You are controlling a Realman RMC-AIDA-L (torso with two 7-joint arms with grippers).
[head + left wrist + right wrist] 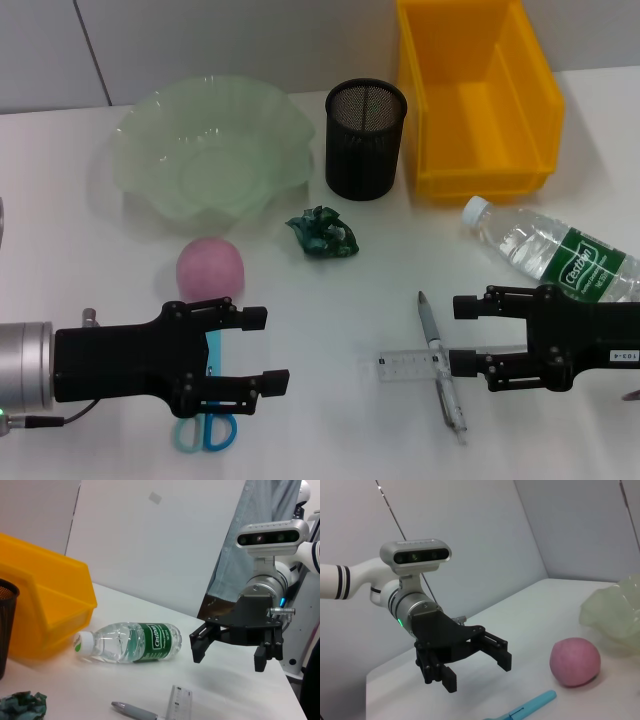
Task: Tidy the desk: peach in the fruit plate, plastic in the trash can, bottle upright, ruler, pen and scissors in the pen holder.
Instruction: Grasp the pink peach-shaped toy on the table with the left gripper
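A pink peach (210,268) lies in front of the pale green fruit plate (210,150). Crumpled green plastic (322,233) lies before the black mesh pen holder (365,138). A clear bottle (555,255) with a green label lies on its side at the right. A pen (440,365) crosses a clear ruler (405,365). Blue scissors (205,425) lie partly under my left gripper (275,348), which is open and empty below the peach. My right gripper (457,335) is open and empty, just right of the pen and ruler.
A yellow bin (478,95) stands at the back right beside the pen holder. The left wrist view shows the right gripper (228,655) past the bottle (132,642). The right wrist view shows the left gripper (478,674) near the peach (575,661).
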